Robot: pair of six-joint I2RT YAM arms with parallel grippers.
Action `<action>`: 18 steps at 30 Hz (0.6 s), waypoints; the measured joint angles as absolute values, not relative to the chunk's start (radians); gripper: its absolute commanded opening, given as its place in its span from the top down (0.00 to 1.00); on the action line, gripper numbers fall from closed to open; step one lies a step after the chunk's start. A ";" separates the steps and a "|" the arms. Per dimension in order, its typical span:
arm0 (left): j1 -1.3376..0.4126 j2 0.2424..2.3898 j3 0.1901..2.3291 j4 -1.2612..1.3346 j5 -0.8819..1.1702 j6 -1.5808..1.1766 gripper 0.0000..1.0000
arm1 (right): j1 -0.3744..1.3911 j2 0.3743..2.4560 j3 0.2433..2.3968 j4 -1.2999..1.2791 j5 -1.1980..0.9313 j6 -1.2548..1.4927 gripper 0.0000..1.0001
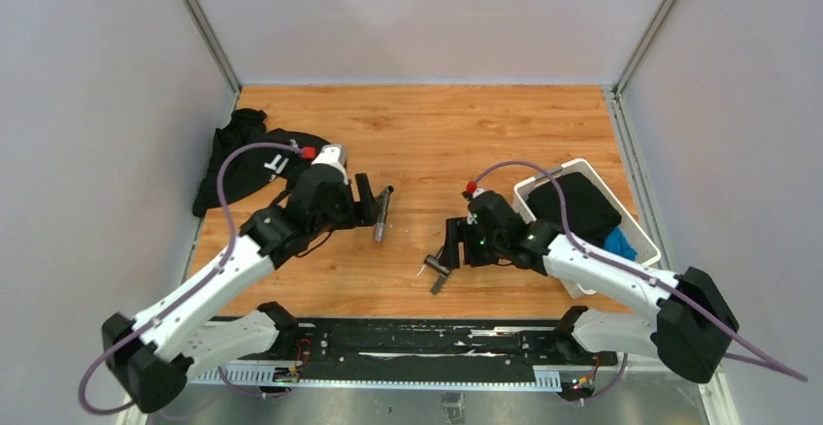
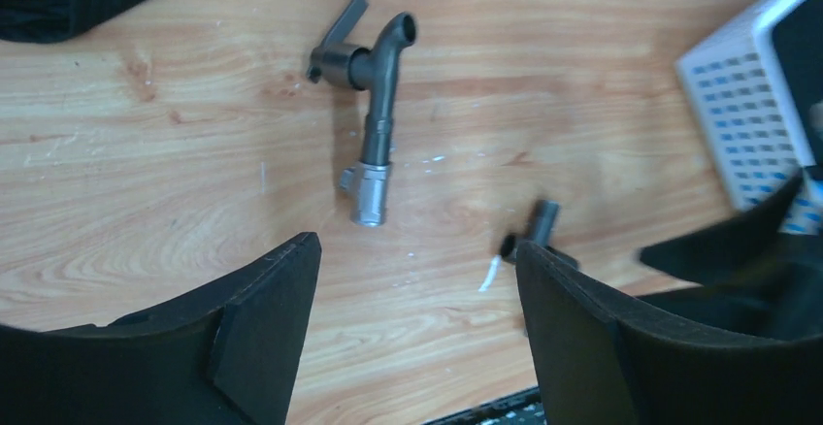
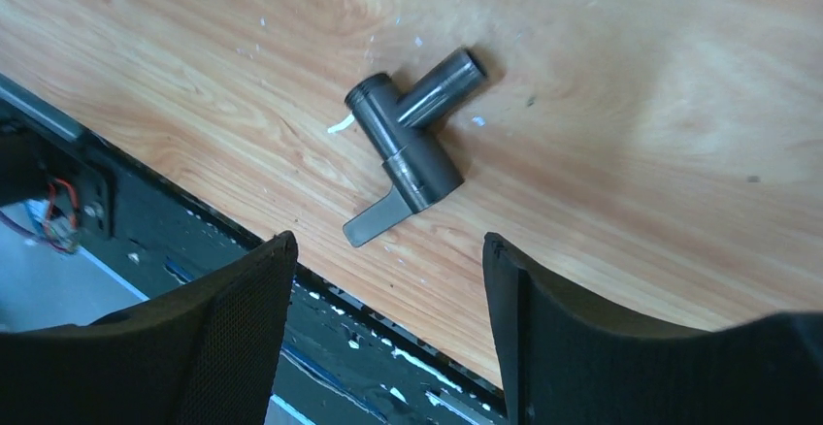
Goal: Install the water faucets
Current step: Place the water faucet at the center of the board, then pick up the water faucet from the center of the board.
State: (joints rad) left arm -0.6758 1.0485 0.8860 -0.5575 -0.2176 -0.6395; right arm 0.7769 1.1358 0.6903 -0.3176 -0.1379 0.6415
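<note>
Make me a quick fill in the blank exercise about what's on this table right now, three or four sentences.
The left gripper is ____, with nothing between its fingers.
The short faucet piece lies nearer the ____ arm.
The white basket holds a ____ cloth.
The long faucet piece lies flat on the ____ tabletop.
Missing words: open, right, black, wooden.
</note>
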 measured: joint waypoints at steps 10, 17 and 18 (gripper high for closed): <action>-0.676 0.754 0.778 -0.548 -0.105 -0.696 0.18 | 0.945 1.454 0.751 -0.282 -0.049 0.692 0.38; -0.676 0.759 0.744 -0.562 -0.072 -0.719 0.17 | 0.959 1.551 0.839 -0.320 0.037 0.671 0.37; -0.676 0.758 0.744 -0.562 -0.071 -0.720 0.17 | 0.955 1.559 0.851 -0.343 0.061 0.654 0.37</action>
State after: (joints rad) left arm -0.6758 0.7578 0.7437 -0.5625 -0.0711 -0.7200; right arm 0.9546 1.5589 0.8509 -0.3428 0.0608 0.6537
